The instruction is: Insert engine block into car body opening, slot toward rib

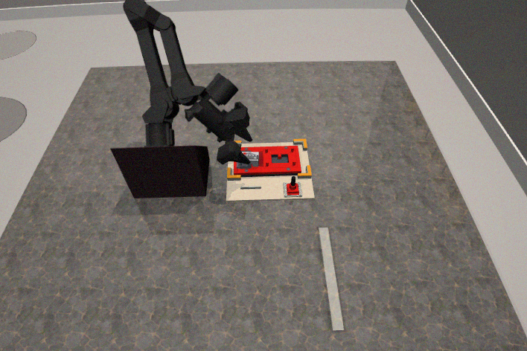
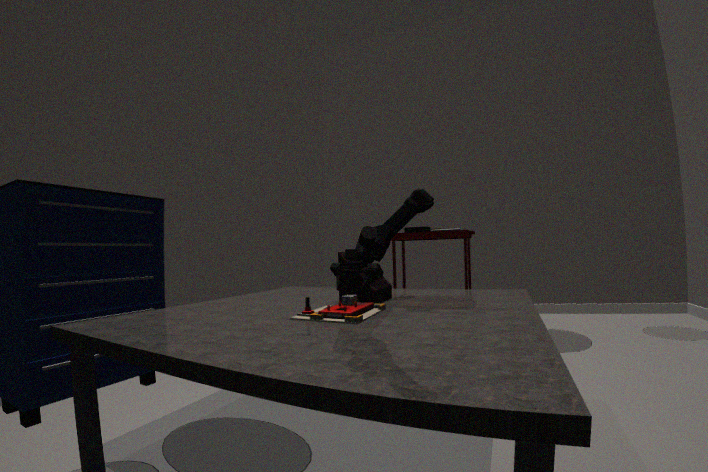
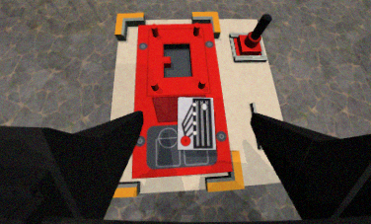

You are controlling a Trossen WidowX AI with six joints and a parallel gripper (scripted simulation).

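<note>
The black parallel-jaw gripper (image 3: 197, 139) stands wide open, empty, straddling the grey ribbed engine block (image 3: 196, 123) resting on the red rectangular car body (image 3: 183, 97), so retreat looks contact-free.
</note>
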